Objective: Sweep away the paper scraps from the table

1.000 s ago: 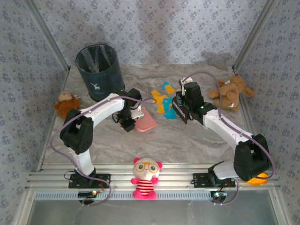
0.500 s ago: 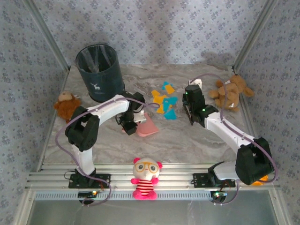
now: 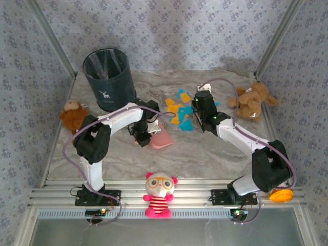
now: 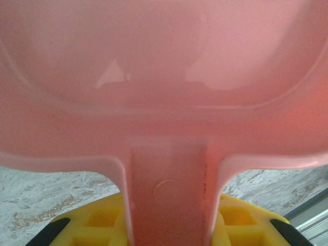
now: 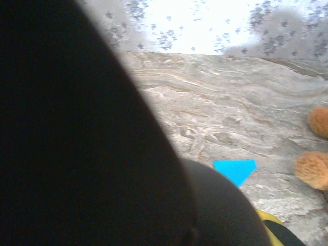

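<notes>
While the table [image 3: 215,154] bears the pink dustpan [image 3: 162,139] mid-worktop as before, its handle clamped by the left gripper [image 3: 145,136], the paper scraps [image 3: 179,110] lie toward the back edge. The right gripper [image 3: 201,110], jaws together, is still beside them.

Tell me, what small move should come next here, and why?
Probably the right claw should sweep a little leftward, pushing the paper scraps toward the pink dustpan. The scraps lie on the table between them, and the left claw holds the dustpan by its handle just left of the pile.
</notes>
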Robot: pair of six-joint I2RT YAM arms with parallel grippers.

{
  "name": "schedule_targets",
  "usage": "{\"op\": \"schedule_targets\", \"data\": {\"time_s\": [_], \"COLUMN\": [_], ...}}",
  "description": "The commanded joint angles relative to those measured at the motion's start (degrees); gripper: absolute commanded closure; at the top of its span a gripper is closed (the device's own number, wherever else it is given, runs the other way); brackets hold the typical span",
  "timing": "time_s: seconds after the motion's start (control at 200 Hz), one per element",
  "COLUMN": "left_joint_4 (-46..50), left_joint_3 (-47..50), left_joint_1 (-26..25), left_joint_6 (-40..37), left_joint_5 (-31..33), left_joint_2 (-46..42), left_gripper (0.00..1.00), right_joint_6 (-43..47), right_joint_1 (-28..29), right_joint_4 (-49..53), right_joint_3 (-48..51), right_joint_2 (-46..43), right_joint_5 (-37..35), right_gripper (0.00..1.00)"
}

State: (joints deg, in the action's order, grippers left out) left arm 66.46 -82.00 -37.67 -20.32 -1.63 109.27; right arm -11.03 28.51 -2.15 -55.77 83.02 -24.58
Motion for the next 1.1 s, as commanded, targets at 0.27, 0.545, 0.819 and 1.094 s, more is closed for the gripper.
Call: {"op": "schedule_targets", "data": {"time_s": [0.27,0.545,0.819,1.094], "left_joint_4": [2.9,3.6,3.8,3.7], "left_joint_3": [-4.4,-6.5,-7.1,-6.9], "left_joint_1": [0.0,-0.1,-1.0,-1.0], "left_joint_6": [1.7,2.2,1.6,2.8], "left_joint_5": [0.3,0.0,-0.8,-0.1], "left_joint_2": [3.3,5.7,6.3,6.1], "left_gripper": [1.00,1.00,1.00,1.00], "right_joint_6": [-1.3,-3.6,-5.6,-6.4], "right_joint_1": [2.7,3.7,4.7,5.4], "right_joint_4": [4.5,5.8,4.4,4.7], "right_joint_3": [1.1,1.1,1.1,0.7], "right_joint_2": [-1.4,-1.8,-1.5,-2.5], "right_joint_5": [9.8,12.1,14.9,18.4], "right_gripper": [1.00,1.00,1.00,1.00]}}
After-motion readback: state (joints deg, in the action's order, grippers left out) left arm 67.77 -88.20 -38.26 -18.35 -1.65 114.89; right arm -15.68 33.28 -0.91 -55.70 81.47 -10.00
